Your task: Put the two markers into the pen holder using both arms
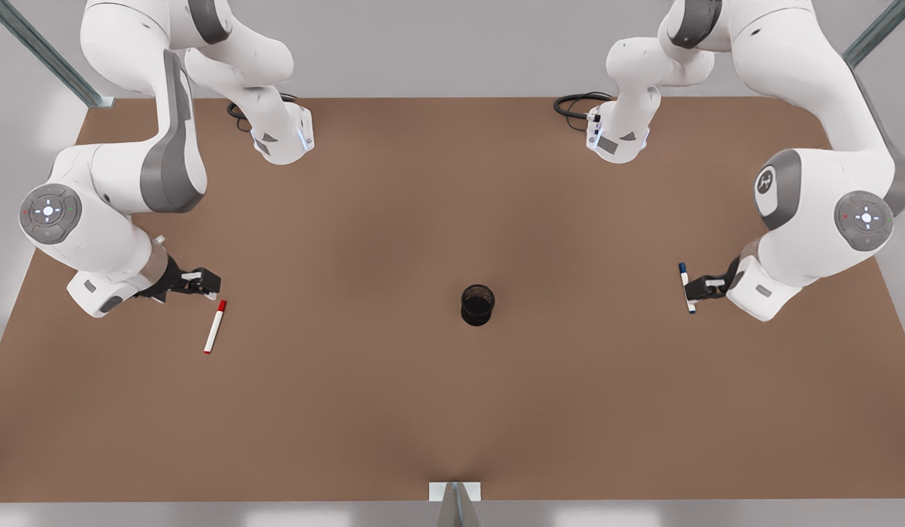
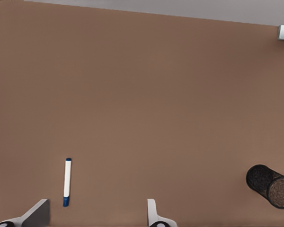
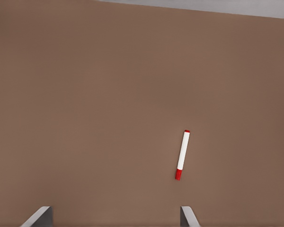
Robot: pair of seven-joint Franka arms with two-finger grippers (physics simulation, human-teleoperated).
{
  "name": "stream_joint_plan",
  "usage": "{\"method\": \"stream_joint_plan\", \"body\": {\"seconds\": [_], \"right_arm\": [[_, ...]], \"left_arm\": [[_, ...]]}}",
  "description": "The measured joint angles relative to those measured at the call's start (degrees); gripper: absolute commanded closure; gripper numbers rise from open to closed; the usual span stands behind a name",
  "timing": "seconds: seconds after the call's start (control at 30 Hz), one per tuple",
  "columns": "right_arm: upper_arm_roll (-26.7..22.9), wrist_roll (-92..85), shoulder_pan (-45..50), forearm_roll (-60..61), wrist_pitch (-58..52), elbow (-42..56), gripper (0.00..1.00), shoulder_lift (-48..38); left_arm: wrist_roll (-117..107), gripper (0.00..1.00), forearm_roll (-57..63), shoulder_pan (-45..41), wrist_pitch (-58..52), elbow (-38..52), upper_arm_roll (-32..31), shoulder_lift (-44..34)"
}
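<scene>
both grippers spread wide above their markers, nothing picked up yet

left gripper [image 1: 693, 291] is up over the blue-capped marker [image 1: 687, 288] on the front view's right. its wrist view shows the fingers [image 2: 37, 215] parted wide, and the marker [image 2: 67, 182] lies flat on the brown table [image 1: 452, 410] within that gap, nearer the left finger. so i'm not centred on it yet, and i'd judge a small sideways shift is needed before going down.

right gripper [image 1: 203, 282] sits on the front view's left, near the cap end of the red-capped marker [image 1: 215, 326]. its fingers [image 3: 38, 216] are spread too, holding nothing, and the marker [image 3: 182, 154] lies loose on the table ahead of the gap.

the pen holder [image 1: 478, 304] stands upright mid-table, well apart from both markers, and i also catch it from the left wrist [image 2: 270, 179].

the table between each marker and the holder is bare. my guess is the only risk comes at the cup, if both arms arrive together.
</scene>
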Motion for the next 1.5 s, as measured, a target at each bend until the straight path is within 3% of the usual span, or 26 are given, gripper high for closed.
{"method": "stream_joint_plan", "body": {"seconds": [0.07, 0.13, 0.3, 0.47, 0.77, 0.8, 0.87, 1.13, 1.2, 1.3, 1.5], "right_arm": [[0.0, 0.0, 0.0, 0.0, 0.4, -0.1, 0.00, 0.1], [0.0, 0.1, -0.1, 0.0, 1.1, -0.2, 0.03, 1.8], [-0.2, 0.2, -2.3, -1.3, 8.0, -4.4, 0.00, 11.6], [-0.2, -0.1, -6.7, -1.7, 16.6, -10.1, 0.00, 15.9], [0.3, -1.9, -12.1, -1.8, 28.4, -17.2, 0.00, 18.1], [0.3, -2.1, -12.3, -1.7, 29.2, -17.3, 0.00, 18.5], [0.3, -2.5, -12.4, -1.6, 31.0, -18.2, 0.00, 19.3], [0.3, -4.0, -13.7, -1.5, 37.4, -18.7, 0.00, 23.5], [0.3, -4.3, -13.6, -1.5, 38.3, -18.8, 0.17, 23.6], [0.3, -4.7, -14.2, -1.5, 39.2, -19.6, 0.22, 23.7], [0.5, -5.6, -14.5, -1.5, 40.2, -20.4, 0.43, 23.9]], "left_arm": [[1.4, 0.00, 0.1, -0.2, 1.5, -3.2, 0.8, 0.2], [2.8, 0.00, -0.1, 0.1, 5.9, -12.9, 4.4, 0.0], [7.9, 0.00, -5.0, 1.5, 23.7, -35.3, 12.0, 0.1], [14.0, 0.00, -7.1, 2.5, 39.9, -45.1, 13.6, 1.3], [23.3, 0.01, -7.9, 2.8, 52.6, -47.1, 13.8, 5.7], [24.0, 0.05, -7.9, 2.8, 53.2, -47.2, 13.7, 6.0], [25.4, 0.24, -7.9, 2.7, 54.2, -47.1, 13.7, 6.6], [29.7, 0.29, -9.5, 2.7, 56.1, -47.1, 13.5, 8.8], [30.6, 0.31, -9.7, 2.7, 56.4, -47.1, 13.5, 9.1], [31.6, 0.38, -9.9, 2.7, 56.7, -47.1, 13.5, 9.6], [33.3, 0.50, -10.0, 2.7, 57.0, -47.0, 13.5, 10.1]]}}
